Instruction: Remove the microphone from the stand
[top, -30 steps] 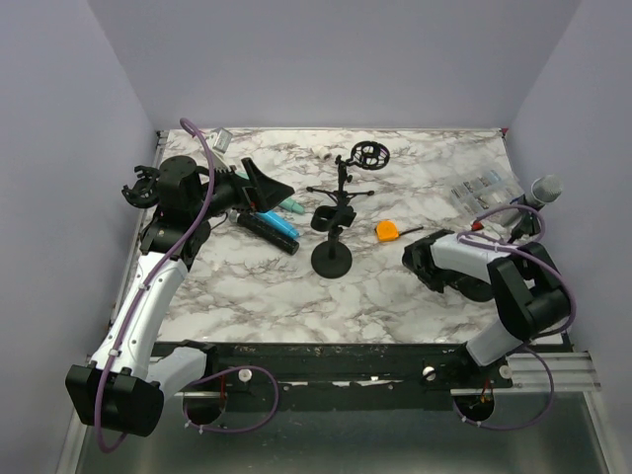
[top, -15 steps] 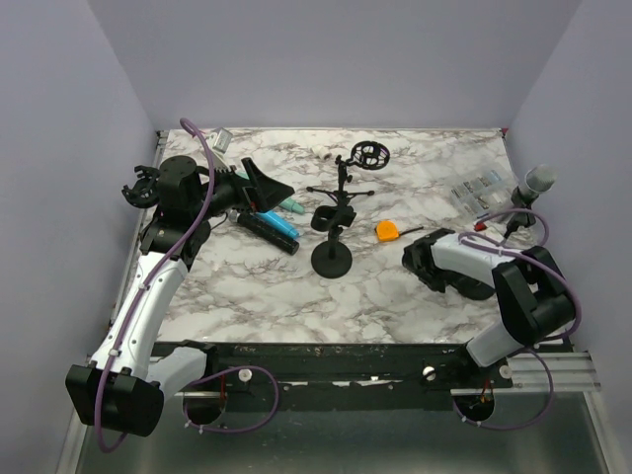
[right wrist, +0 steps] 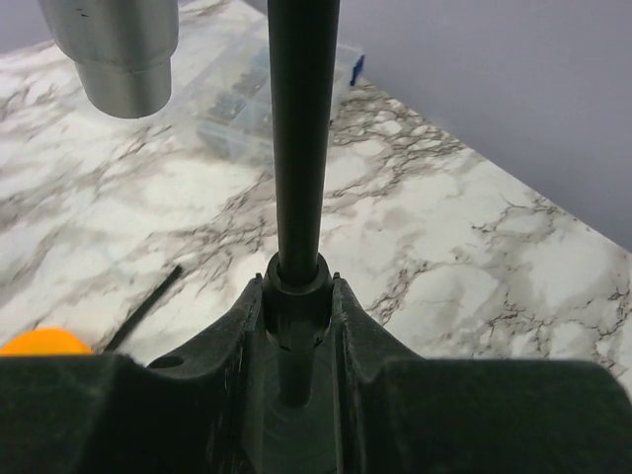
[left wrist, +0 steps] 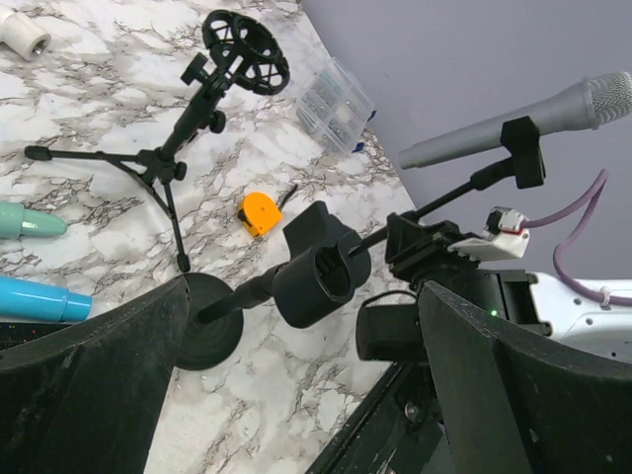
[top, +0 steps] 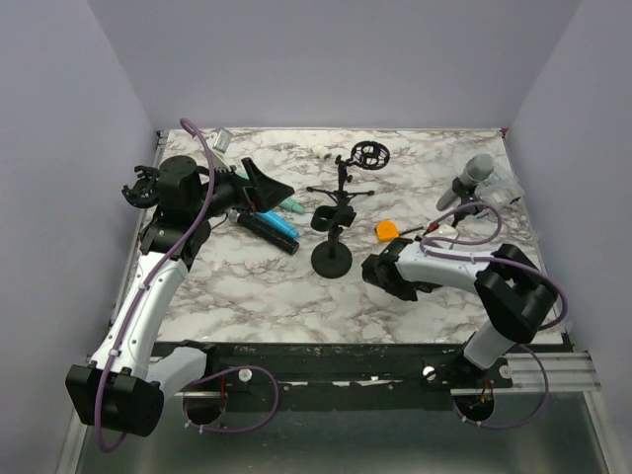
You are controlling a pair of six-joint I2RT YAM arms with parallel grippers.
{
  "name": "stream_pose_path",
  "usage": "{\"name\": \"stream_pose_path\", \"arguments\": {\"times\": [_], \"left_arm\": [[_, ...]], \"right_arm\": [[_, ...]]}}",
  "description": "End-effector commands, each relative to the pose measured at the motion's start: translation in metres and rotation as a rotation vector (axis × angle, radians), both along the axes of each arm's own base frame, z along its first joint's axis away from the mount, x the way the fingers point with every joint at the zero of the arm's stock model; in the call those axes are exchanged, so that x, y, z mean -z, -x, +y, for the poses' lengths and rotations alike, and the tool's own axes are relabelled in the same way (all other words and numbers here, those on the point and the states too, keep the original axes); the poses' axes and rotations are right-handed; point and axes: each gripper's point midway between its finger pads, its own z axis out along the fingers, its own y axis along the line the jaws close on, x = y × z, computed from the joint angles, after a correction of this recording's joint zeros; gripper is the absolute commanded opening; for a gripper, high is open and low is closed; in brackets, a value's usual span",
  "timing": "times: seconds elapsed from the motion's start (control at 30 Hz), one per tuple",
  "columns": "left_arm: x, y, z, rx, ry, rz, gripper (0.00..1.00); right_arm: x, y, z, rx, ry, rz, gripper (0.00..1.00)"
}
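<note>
Right wrist view shows the right tool clamped on the stand; the microphone apparently sits in its clip, so removal remains. Left tool gapes wide, empty.

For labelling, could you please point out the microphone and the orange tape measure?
microphone (left wrist: 454, 141): left wrist view, grey handle.
orange tape measure (left wrist: 259, 212): left wrist view, top face.

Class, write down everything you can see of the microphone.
The microphone has a slim, tapered grey body, metallic-looking, with a rounder head. It sits tilted, head highest, in the air above the table, touching only a black clip snapped round it near the head. The clip tops a thin black stand, which the right gripper clamps.
</note>
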Motion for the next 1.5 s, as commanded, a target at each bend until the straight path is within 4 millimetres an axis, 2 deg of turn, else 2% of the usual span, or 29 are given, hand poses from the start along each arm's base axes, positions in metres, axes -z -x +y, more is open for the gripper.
{"name": "stream_pose_path", "arguments": {"times": [0.0,0.13,0.23,0.3,0.47,0.67,0.7,0.83,0.93,1.0,1.07,1.13,1.2,1.3,1.47], "left_arm": [[0.000,0.001,0.000,0.013,-0.004,-0.012,0.95],[-0.001,0.001,0.000,0.013,-0.003,-0.014,0.95],[0.000,0.001,0.000,0.015,-0.003,-0.014,0.96],[0.000,0.001,0.000,0.014,-0.003,-0.012,0.95],[0.002,0.000,0.000,0.015,-0.003,-0.006,0.95],[0.004,-0.001,-0.002,0.019,0.000,0.002,0.95],[0.004,-0.002,-0.001,0.018,0.000,0.003,0.95],[0.006,-0.002,-0.002,0.019,0.000,0.009,0.95],[0.006,-0.002,-0.002,0.020,0.001,0.008,0.95],[0.006,-0.002,-0.002,0.022,0.002,0.009,0.95],[0.005,-0.002,-0.002,0.022,0.003,0.008,0.95],[0.006,-0.002,-0.002,0.022,0.003,0.009,0.95],[0.006,-0.003,-0.002,0.019,0.000,0.009,0.95],[0.008,-0.003,-0.002,0.020,-0.001,0.013,0.95],[0.010,-0.005,-0.002,0.021,-0.003,0.022,0.95]], "right_arm": [[-0.001,-0.011,0.036,-0.093,-0.107,-0.146,0.01],[0.002,-0.008,0.051,-0.138,-0.102,-0.134,0.03],[0.006,-0.006,0.051,-0.145,-0.096,-0.126,0.09],[0.009,-0.004,0.049,-0.145,-0.086,-0.116,0.19],[0.013,0.002,0.043,-0.140,-0.082,-0.096,0.53],[0.008,0.010,0.047,-0.152,-0.086,-0.055,0.97],[0.007,0.012,0.048,-0.156,-0.089,-0.047,1.00],[0.004,0.021,0.053,-0.155,-0.145,-0.011,1.00],[0.006,0.028,0.065,-0.193,-0.206,0.050,1.00],[0.012,0.034,0.078,-0.249,-0.308,0.100,1.00],[0.016,0.033,0.109,-0.401,-0.470,0.136,1.00],[0.007,0.038,0.138,-0.591,-0.645,0.115,1.00],[-0.005,0.048,0.154,-0.735,-0.764,0.081,1.00],[-0.017,0.061,0.164,-0.854,-0.819,0.103,1.00],[-0.038,0.087,0.179,-1.053,-0.807,0.218,1.00]]}}
